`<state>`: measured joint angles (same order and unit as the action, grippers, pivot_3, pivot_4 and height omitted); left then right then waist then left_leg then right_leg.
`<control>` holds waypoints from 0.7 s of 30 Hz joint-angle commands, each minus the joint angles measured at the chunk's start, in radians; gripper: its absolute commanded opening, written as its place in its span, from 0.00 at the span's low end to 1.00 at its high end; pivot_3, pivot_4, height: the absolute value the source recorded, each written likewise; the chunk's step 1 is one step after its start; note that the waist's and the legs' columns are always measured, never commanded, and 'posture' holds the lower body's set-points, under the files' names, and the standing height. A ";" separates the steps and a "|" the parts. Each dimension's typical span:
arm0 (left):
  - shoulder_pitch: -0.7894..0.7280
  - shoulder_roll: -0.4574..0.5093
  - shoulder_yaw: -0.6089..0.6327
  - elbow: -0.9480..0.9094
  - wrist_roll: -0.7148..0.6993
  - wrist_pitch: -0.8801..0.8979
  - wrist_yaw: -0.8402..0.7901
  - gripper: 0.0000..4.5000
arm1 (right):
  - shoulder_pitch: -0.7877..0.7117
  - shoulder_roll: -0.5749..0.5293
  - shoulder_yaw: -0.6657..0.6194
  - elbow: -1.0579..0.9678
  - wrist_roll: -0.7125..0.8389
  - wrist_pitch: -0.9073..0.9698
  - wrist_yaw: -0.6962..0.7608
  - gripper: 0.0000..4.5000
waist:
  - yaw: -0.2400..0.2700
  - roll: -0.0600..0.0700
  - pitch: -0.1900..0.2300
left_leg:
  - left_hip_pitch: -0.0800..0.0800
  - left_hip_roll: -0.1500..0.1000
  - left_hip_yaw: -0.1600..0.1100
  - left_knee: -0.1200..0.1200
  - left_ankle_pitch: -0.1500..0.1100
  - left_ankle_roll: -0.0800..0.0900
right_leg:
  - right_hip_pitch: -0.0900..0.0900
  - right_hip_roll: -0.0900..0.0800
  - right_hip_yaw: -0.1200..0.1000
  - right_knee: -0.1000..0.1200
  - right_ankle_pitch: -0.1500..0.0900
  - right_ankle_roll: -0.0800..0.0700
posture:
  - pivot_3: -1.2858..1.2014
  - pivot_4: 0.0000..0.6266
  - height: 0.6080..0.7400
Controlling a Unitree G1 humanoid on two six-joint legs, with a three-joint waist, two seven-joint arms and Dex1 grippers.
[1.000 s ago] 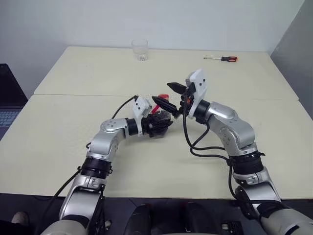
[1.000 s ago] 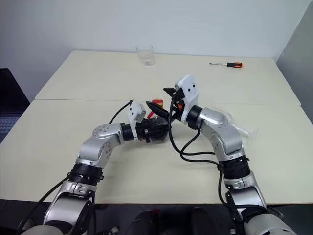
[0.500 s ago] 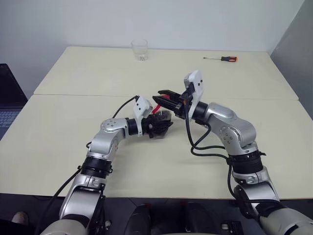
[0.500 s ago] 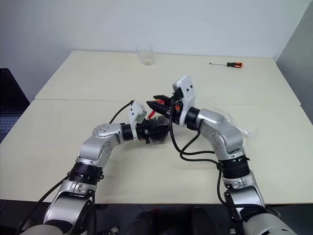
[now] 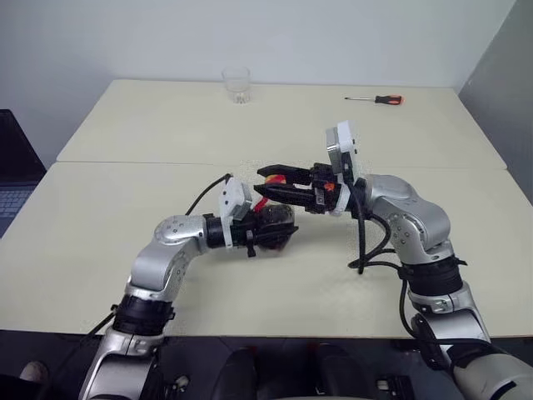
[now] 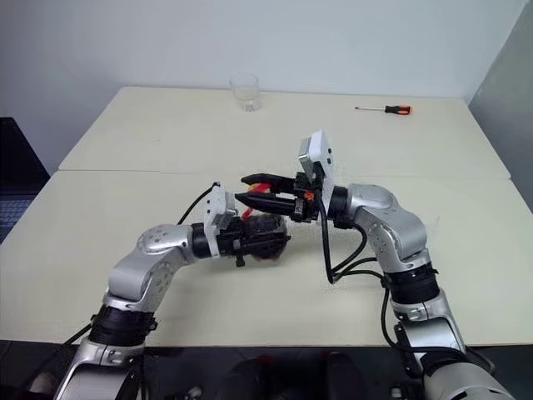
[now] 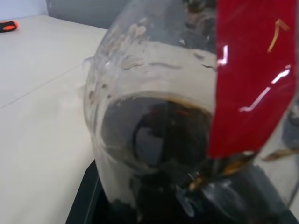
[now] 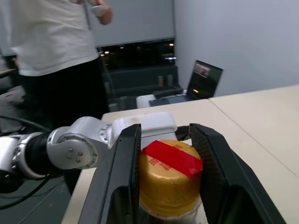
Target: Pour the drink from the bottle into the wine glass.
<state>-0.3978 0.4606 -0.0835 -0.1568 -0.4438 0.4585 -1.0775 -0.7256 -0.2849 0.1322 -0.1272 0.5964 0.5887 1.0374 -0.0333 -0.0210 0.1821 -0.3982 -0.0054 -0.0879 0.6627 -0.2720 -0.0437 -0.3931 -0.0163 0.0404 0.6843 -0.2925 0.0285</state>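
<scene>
**Both arms pulled back toward the body; right end effector now clamping the bottle cap**

Since a second ago, both arms are sitting closer to the robot, carrying the bottle with them. The right end effector was standing wide open beside the neck; it is now turned level and pointing toward the robot's left, with its fingers closed in around the cap.

Left end effector (image 5: 268, 232) is gripping the bottle (image 5: 275, 227) around its rounded body, fingers closed on the clear plastic, pointing toward the robot's right. The bottle is being held over the near desk (image 5: 100, 225), in the middle, ahead of the robot. In the left wrist view the drink (image 7: 154, 135) is showing as dark liquid pooled in the bottle's belly, with the red label strip (image 7: 247, 74) running across the clear wall.

Right end effector (image 5: 268, 184) is sitting just above the left one, at the bottle's top. In the right wrist view its two black fingers (image 8: 122, 186) are flanking the yellowish cap (image 8: 169, 179), one on each side and touching it, red strip lying across the cap's top.

Short clear tumbler (image 5: 237, 85) is standing at the far edge of the desk, well apart from both end effectors. Screwdriver (image 5: 375, 99) is lying far right. A person (image 8: 51, 56) is standing in the right wrist view's background.
</scene>
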 commanded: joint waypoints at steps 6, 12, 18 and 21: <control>0.066 0.048 0.028 -0.237 -0.127 0.032 -0.021 0.43 | 0.007 -0.056 0.039 -0.059 0.057 0.001 0.135 0.29 | 0.001 0.001 0.001 | 0.001 0.000 -0.001 0.000 0.000 0.000 | 0.002 0.000 -0.001 -0.001 0.000 0.000 | 0.52 0.24 1.00; 0.058 0.046 0.027 -0.227 -0.122 0.028 0.001 0.43 | 0.012 -0.046 0.041 -0.061 0.050 -0.010 0.107 0.48 | 0.001 0.001 0.001 | 0.002 0.000 -0.002 0.000 0.000 0.000 | 0.003 0.000 -0.001 -0.001 0.000 0.000 | 0.52 0.24 1.00; 0.047 0.047 0.024 -0.205 -0.121 0.019 0.010 0.43 | 0.016 -0.053 0.017 -0.063 0.056 0.042 0.020 0.95 | 0.001 0.001 0.001 | 0.001 0.000 -0.002 0.000 0.000 0.000 | 0.003 0.000 -0.002 -0.001 0.000 0.000 | 0.52 0.24 1.00; 0.053 0.050 0.033 -0.202 -0.123 0.022 0.023 0.43 | 0.023 -0.059 -0.026 -0.088 0.097 0.101 -0.045 0.99 | 0.002 0.001 0.001 | 0.001 0.000 -0.002 0.000 0.000 0.000 | 0.003 0.000 -0.001 -0.001 0.000 0.000 | 0.52 0.24 1.00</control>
<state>-0.3327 0.5083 -0.0803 -0.3284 -0.5368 0.4964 -1.0586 -0.7013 -0.3363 0.1533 -0.1748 0.6596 0.6669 1.0274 -0.0316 -0.0200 0.1827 -0.3969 -0.0056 -0.0902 0.6624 -0.2720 -0.0437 -0.3903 -0.0164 0.0390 0.6828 -0.2925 0.0284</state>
